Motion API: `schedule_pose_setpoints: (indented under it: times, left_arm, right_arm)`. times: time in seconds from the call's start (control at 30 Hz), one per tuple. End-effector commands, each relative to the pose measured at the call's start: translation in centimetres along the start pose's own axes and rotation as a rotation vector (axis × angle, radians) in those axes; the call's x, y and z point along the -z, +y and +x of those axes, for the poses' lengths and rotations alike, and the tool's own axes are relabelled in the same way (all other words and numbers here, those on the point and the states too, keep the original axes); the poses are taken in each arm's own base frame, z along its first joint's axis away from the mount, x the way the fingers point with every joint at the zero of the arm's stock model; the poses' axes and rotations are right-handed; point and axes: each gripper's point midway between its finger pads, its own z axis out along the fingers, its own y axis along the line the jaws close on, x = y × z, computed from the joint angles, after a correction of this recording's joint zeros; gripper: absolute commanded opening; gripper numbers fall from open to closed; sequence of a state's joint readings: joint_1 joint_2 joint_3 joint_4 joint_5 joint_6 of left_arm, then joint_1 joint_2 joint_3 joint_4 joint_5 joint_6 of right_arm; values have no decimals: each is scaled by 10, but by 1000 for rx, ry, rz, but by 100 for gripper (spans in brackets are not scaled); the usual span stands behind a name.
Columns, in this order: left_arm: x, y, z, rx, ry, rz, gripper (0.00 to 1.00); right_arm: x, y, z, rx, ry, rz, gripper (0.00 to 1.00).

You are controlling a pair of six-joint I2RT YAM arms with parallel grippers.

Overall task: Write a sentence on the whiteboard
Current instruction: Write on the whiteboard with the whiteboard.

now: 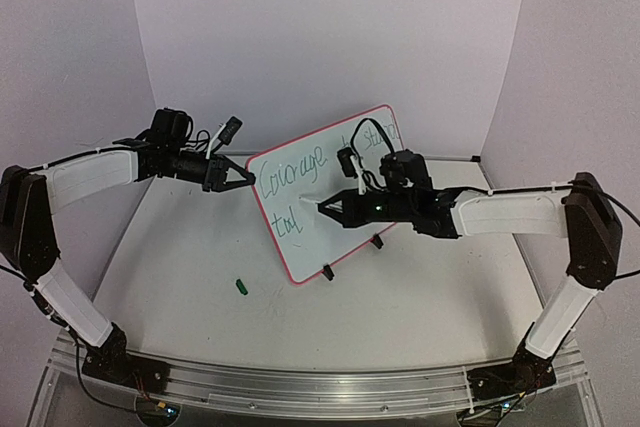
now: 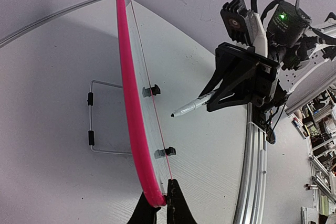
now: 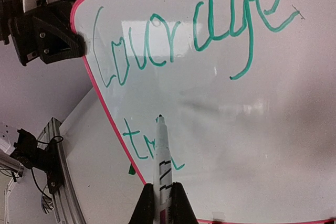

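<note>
The whiteboard [image 1: 335, 162], white with a pink frame, stands tilted on the table's middle on two black clip feet [image 1: 327, 272]. The sentence [image 1: 295, 169] in green cursive reads "Courage" and further words on the top line, with "tal" [image 3: 137, 148] begun below. My left gripper [image 1: 243, 179] is shut on the whiteboard's left edge; the left wrist view shows its jaws pinching the pink frame [image 2: 128, 103]. My right gripper [image 3: 163, 203] is shut on a white marker [image 3: 161, 156]. The marker's tip points at the second line, a little off the board face [image 2: 152, 66].
A small green marker cap [image 1: 240, 286] lies on the table to the left of the board's lower left corner. A wire stand [image 2: 92, 124] props the board from behind. An aluminium rail [image 1: 300, 382] runs along the near edge. Purple walls close in the back and sides.
</note>
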State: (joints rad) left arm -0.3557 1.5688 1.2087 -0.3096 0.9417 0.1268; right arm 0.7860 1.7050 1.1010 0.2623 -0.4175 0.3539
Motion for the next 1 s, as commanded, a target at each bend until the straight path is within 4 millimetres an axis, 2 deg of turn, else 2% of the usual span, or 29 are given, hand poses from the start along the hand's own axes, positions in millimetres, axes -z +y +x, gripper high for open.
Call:
schedule_pose_setpoints:
  times: [0.0, 0.33, 0.8, 0.97]
  left_arm:
    - [-9, -4, 11, -60, 49, -6, 0]
    - [-8, -4, 10, -63, 48, -7, 0]
    - [-8, -5, 11, -60, 48, -4, 0]
    - [-9, -4, 11, -57, 50, -3, 0]
  right_arm:
    - [-9, 3, -18, 34, -33, -14, 0]
    - [-18, -9, -3, 11, -1, 11, 0]
    - [-13, -26, 39, -53, 73, 53, 0]
    - [-11, -29, 43, -59, 78, 62, 0]
